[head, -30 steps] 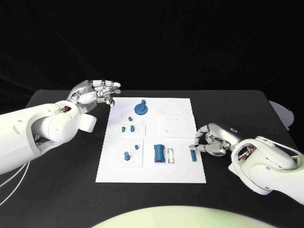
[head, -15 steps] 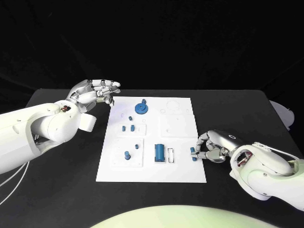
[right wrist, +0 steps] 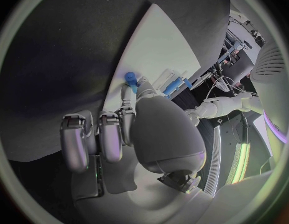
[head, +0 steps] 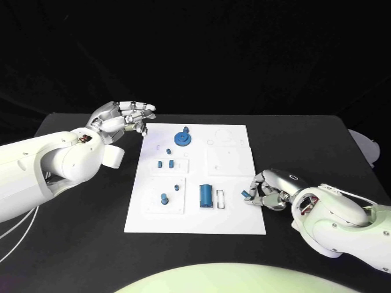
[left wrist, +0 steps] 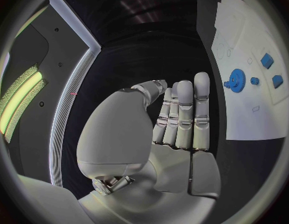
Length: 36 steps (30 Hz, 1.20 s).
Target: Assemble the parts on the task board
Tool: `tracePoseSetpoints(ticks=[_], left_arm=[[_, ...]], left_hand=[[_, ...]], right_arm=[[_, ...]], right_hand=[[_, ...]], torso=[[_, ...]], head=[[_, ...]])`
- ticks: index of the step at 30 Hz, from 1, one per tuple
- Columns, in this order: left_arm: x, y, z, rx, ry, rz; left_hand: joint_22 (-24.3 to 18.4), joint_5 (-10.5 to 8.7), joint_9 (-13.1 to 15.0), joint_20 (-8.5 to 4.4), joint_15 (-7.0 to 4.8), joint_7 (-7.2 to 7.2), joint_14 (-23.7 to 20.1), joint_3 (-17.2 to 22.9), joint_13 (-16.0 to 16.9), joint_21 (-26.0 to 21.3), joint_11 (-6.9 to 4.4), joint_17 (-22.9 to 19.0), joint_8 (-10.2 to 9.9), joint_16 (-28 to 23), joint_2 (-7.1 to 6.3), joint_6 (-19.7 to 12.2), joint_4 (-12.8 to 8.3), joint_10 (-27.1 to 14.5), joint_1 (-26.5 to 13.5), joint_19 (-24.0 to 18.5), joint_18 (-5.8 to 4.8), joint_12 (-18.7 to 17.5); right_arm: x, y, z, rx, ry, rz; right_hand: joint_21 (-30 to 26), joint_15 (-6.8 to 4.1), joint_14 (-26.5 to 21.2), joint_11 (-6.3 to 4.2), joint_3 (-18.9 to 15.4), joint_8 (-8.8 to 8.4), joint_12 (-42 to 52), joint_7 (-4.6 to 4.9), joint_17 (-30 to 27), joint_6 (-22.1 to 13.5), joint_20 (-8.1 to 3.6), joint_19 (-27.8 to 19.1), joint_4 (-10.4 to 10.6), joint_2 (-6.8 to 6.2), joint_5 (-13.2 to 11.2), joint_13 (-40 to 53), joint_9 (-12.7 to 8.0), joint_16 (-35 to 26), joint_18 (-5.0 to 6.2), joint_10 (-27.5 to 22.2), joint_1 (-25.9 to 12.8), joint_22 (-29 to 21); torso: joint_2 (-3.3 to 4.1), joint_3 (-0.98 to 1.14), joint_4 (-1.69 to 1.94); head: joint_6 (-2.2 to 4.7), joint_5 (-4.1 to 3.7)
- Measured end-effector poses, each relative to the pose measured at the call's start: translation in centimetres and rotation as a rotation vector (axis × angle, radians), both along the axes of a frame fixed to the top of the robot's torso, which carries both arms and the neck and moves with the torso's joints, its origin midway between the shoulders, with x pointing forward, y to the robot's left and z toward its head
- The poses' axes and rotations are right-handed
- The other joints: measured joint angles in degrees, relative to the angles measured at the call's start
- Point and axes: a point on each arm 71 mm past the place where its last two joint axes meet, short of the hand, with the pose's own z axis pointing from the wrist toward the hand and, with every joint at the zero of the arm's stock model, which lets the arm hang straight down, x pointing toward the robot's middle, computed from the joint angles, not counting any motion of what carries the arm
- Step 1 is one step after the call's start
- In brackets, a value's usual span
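Blue peg (head: 247,195), small, pinched in the fingertips of the right hand (head: 273,190) at the right edge of the board (head: 195,220), lower right of centre in the head view; the right wrist view shows the same peg (right wrist: 130,77) at the fingertips, over the board's edge.

Board: white plate, mid-frame. On it: blue gear (head: 184,140) at upper middle, blue cylinder (head: 204,195) lying beside a white slot (head: 219,198), further small blue parts at left.

Left hand (head: 123,118): raised by the board's upper left corner, fingers nearly straight, holding nothing.

Handling note, as judgement: keep the pinch firm and the peg upright, align it over its socket before lowering, and release only once seated. Which socket is meant cannot be told.
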Motion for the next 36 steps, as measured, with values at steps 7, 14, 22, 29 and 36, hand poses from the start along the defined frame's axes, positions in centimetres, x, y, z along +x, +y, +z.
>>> tracePoseSetpoints(ticks=[7, 14, 22, 29, 36], left_arm=[[0.0, 0.0, 0.0, 0.0, 0.0, 0.0], [0.0, 0.0, 0.0, 0.0, 0.0, 0.0], [0.0, 0.0, 0.0, 0.0, 0.0, 0.001], [0.0, 0.0, 0.0, 0.0, 0.0, 0.001], [0.0, 0.0, 0.0, 0.0, 0.001, 0.0]], left_hand=[[-0.1, 0.0, 0.0, 0.21, 0.0, 0.0, 0.0, 0.0, 0.1, -0.2, -0.21, -0.1, 0.0, 0.0, 0.0, 0.0, 0.0, -0.2, 0.0, 0.2, 0.01, 0.4], [-0.1, 0.0, 0.0, 0.21, 0.0, 0.0, 0.0, 0.0, 0.1, -0.2, -0.21, -0.1, 0.0, 0.0, 0.0, 0.0, 0.0, -0.2, 0.0, 0.2, 0.0, 0.4], [-0.1, 0.0, 0.0, 0.21, 0.0, 0.0, 0.0, 0.0, 0.1, -0.2, -0.21, -0.1, 0.0, 0.0, 0.0, 0.0, 0.0, -0.2, 0.0, 0.2, 0.0, 0.4], [-0.1, 0.0, 0.0, 0.21, 0.0, 0.0, 0.0, 0.0, 0.1, -0.2, -0.21, -0.1, 0.0, 0.0, 0.0, 0.0, 0.0, -0.2, 0.0, 0.2, 0.01, 0.4], [-0.1, 0.0, 0.0, 0.21, 0.0, 0.0, 0.0, 0.0, 0.1, -0.2, -0.21, -0.1, 0.0, 0.0, 0.0, 0.0, 0.0, -0.2, 0.0, 0.2, 0.01, 0.4]], right_arm=[[0.1, 0.4, 0.1, -0.011, -0.005, 0.02], [0.0, 0.7, 0.2, -0.02, -0.016, 0.033], [-0.6, 1.1, 0.3, -0.007, -0.017, 0.032], [-0.7, 2.4, 1.5, 0.052, -0.037, 0.035], [-0.7, 4.0, 1.8, 0.124, -0.024, 0.026]], right_hand=[[0.0, -0.36, -0.1, -0.32, 5.9, -1.06, -0.4, -0.48, 0.0, 1.0, 0.0, 0.0, -1.3, -3.34, -0.2, 0.0, -1.0, 0.0, 0.0, -0.1, 3.8, 0.0], [0.0, -0.68, 0.0, -0.87, 14.6, -0.98, 0.0, -0.38, 0.0, 1.2, 0.0, 0.0, 5.2, -5.43, 2.8, -3.9, -0.1, 0.0, 0.0, 0.9, 5.8, 0.0], [0.0, -0.78, -0.1, -0.98, 22.1, -0.4, -0.2, -0.1, 0.0, 0.9, 0.0, 0.0, 7.3, -8.35, 4.3, -7.3, 0.7, 0.0, 0.0, 1.2, 1.2, 0.0], [0.0, -0.78, -0.1, -0.98, 24.4, 0.56, -0.2, -0.05, 0.0, 0.8, 0.0, 0.0, 6.4, -9.1, 4.5, -7.1, 0.7, 0.0, 0.0, 1.2, -1.6, 0.0], [0.0, -0.77, -0.1, -0.98, 26.2, 0.9, -0.2, 0.18, 0.0, 0.6, 0.0, 0.0, 4.9, -9.34, 4.5, -7.1, 0.7, 0.0, 0.0, 1.2, -2.8, 0.0]], torso=[[0.0, -0.01, -0.01], [-0.03, -0.01, -0.02], [-0.02, 0.01, -0.02], [-0.02, 0.01, -0.02], [0.0, 0.01, 0.0]], head=[[-0.26, 0.01], [-0.27, -0.01], [-0.18, 0.13], [-0.03, 0.18], [0.03, 0.2]])
